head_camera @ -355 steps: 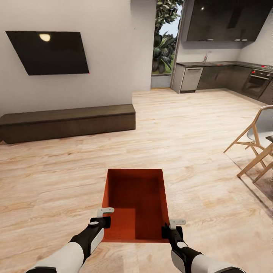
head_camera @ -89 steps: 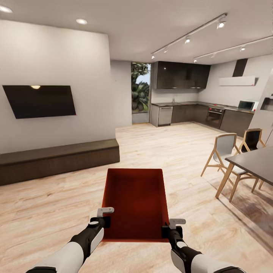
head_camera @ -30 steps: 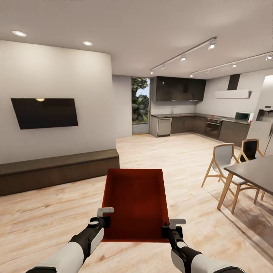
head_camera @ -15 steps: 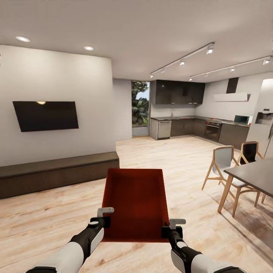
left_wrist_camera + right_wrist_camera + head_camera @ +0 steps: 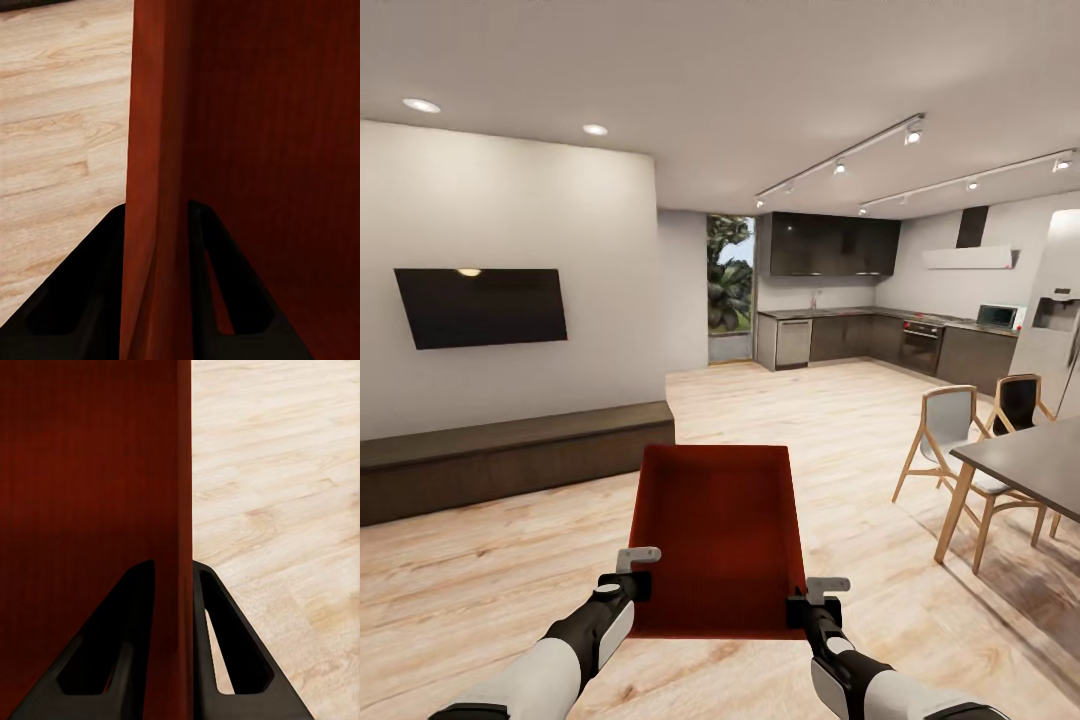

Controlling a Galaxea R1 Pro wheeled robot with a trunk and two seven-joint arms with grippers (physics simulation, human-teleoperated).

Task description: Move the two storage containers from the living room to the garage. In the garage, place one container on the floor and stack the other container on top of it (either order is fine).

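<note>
Carried out front, above the wood floor: one red box, pinched by both side walls. Left gripper clamped over the left wall, right gripper over the right. Likely risks: thin walls slipping through the fingers on a turn, or clipping the table and bench.

No text, label or number can be read anywhere; the distant kitchen appliances look too small to tell.
</note>
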